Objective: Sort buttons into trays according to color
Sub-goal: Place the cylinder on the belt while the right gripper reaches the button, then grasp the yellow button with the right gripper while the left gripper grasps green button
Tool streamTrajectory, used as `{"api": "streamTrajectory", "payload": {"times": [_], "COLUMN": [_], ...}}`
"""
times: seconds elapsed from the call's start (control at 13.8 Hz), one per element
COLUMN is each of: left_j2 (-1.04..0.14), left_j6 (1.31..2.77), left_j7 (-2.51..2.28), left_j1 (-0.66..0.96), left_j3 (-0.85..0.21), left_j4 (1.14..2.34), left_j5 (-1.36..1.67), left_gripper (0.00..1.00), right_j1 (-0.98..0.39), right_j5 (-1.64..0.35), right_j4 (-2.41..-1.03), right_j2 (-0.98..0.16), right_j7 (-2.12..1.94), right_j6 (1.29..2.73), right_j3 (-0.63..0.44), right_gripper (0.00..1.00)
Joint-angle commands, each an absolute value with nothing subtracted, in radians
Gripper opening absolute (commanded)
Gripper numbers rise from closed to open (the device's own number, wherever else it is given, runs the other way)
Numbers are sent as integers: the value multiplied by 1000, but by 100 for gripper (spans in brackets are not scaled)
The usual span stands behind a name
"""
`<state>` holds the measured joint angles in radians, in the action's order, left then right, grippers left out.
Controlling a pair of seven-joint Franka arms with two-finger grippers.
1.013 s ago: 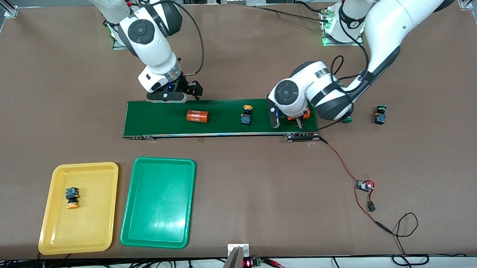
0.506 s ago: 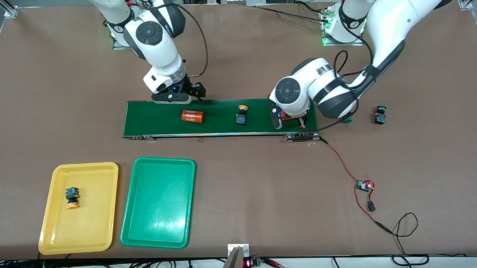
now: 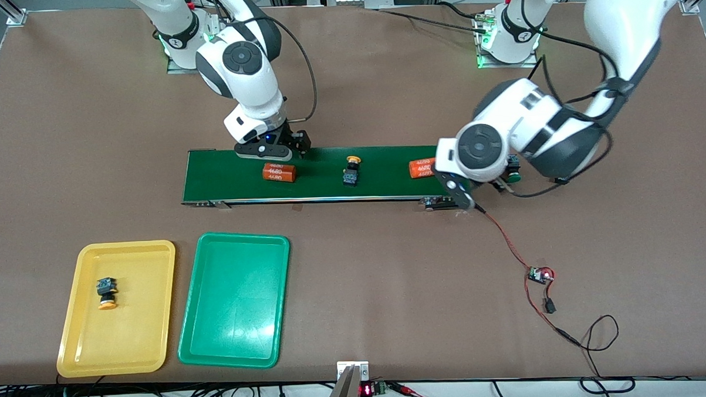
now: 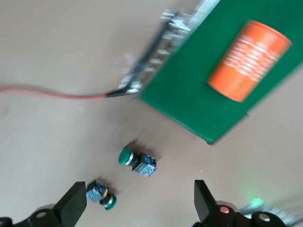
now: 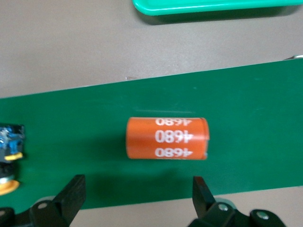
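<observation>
Both arms bent down over the belt (image 3: 328,173), claws wide and empty.

You see the right gripper (image 5: 137,201) above an orange cylinder (image 5: 166,138); the left gripper (image 4: 139,205) hangs over two green buttons (image 4: 137,161) on the table, probably just off the belt's end. One yellow button (image 3: 350,170) rides the belt, another (image 3: 106,292) lies in the yellow tray (image 3: 76,343) beside the green tray (image 3: 234,299).

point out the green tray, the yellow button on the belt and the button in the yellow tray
green tray (image 3: 236,349), front view, bare floor
yellow button on the belt (image 3: 351,170), front view, body
button in the yellow tray (image 3: 106,291), front view, body
</observation>
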<state>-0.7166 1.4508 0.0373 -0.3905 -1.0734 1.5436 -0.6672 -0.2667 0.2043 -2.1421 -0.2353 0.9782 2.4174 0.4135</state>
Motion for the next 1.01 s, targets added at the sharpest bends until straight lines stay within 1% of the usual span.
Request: {"api": "streamTrajectory", "payload": {"times": [0.0,0.07,0.29,0.43,0.51,0.58,0.65,0.72,0.8,0.87,0.94], "left_j2": [-721,-726,-718,-657,-611,-545,-522,-515,-508,-477,-424], "left_j6": [1425,1427,1436,1485,1505,1563,1571,1572,1572,1597,1680], "left_j7": [-145,-165,-164,-176,-172,-161,-163,-163,-161,-163,-163], "left_j1": [-394,-405,-426,-404,-393,-341,-297,-266,-247,-232,-216], "left_j3": [-1034,-1019,-1005,-883,-792,-597,-493,-427,-382,-362,-344], "left_j4": [1445,1404,1333,1324,1333,1360,1383,1413,1463,1544,1657], "left_j5": [-661,-655,-641,-550,-417,-214,-145,-129,-123,-123,-123], "left_gripper": [100,100,100,100,100,100,100,100,100,100,100], "right_j1": [-296,-301,-302,-304,-304,-307,-310,-316,-321,-328,-331], "right_j5": [230,230,224,224,222,229,233,245,285,294,296], "right_j4": [-2008,-1990,-1982,-1961,-1951,-1928,-1915,-1914,-1914,-1913,-1913], "right_j2": [-297,-304,-316,-336,-348,-373,-382,-387,-393,-400,-402], "right_j7": [1071,1072,1092,1098,1109,1155,1154,1140,1114,1109,1111], "right_j6": [2306,2286,2286,2286,2286,2290,2289,2290,2292,2292,2292], "right_j3": [413,413,411,411,411,411,411,411,411,411,411], "right_gripper": [100,100,100,100,100,100,100,100,100,100,100]}}
